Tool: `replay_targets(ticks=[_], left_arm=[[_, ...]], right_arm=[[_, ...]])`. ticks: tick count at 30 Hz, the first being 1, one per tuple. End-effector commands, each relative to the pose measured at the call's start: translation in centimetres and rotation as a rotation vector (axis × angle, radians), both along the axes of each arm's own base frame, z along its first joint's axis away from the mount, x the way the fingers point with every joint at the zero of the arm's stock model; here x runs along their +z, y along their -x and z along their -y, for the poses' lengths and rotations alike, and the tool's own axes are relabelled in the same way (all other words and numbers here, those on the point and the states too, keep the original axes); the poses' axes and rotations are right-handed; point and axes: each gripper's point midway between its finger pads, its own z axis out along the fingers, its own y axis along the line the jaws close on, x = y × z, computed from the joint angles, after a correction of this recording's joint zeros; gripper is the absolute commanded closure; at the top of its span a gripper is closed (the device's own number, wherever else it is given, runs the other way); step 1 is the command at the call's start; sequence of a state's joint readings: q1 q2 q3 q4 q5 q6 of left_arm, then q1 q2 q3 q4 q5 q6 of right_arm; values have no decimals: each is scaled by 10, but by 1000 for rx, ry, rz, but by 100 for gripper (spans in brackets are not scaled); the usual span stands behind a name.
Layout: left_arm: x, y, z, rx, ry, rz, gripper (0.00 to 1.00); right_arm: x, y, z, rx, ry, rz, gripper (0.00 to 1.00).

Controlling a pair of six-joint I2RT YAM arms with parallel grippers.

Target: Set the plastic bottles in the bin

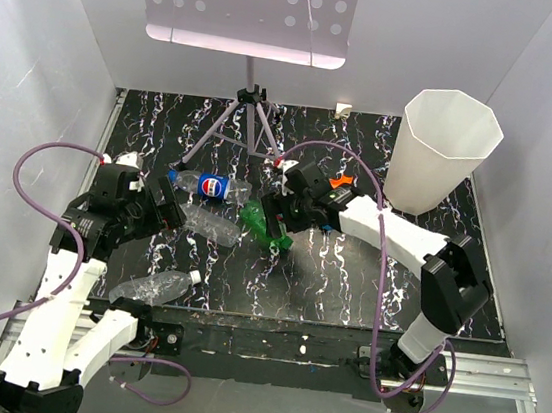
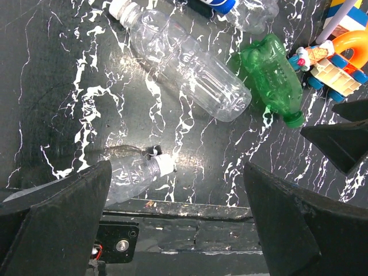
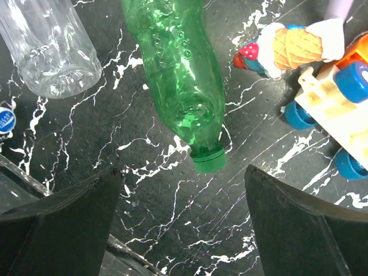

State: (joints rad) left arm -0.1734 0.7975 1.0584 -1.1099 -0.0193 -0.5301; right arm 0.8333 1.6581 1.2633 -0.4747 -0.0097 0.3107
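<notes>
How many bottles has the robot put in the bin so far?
None that I can see: the bin looks empty. Nothing is in hand. The right pincer hangs open over the green bottle, probably the next pick. Left to do: the green bottle, the Pepsi bottle, the middle clear bottle and the near-edge clear bottle, all lying on the table.

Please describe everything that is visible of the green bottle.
The green bottle is see-through green plastic with a bumpy, dented body and a green cap screwed on. It lies on its side on the black marbled table, cap end below the open fingers of the right claw, which do not touch it. A clear bottle lies close beside it; whether they touch is unclear.
</notes>
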Motion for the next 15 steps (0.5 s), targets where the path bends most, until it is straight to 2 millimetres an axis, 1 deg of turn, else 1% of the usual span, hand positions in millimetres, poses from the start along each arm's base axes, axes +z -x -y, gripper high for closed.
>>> replay_targets(ticks=[1,7,11,15], left_arm=[[-6,6,-5,17,-22,-31,1],[-3,9,-7,19,-30,-19,1],[-3,11,-7,19,-28,-16,1],[-7,11,-6,14,-27,-21,1]], right_arm=[[16,-14,-19,123,-22,104,7],[0,-20,-29,177,26,77,7],[-11,-28,-30,168,67,80,6],[-27,-30,-32,176,88,55,6]])
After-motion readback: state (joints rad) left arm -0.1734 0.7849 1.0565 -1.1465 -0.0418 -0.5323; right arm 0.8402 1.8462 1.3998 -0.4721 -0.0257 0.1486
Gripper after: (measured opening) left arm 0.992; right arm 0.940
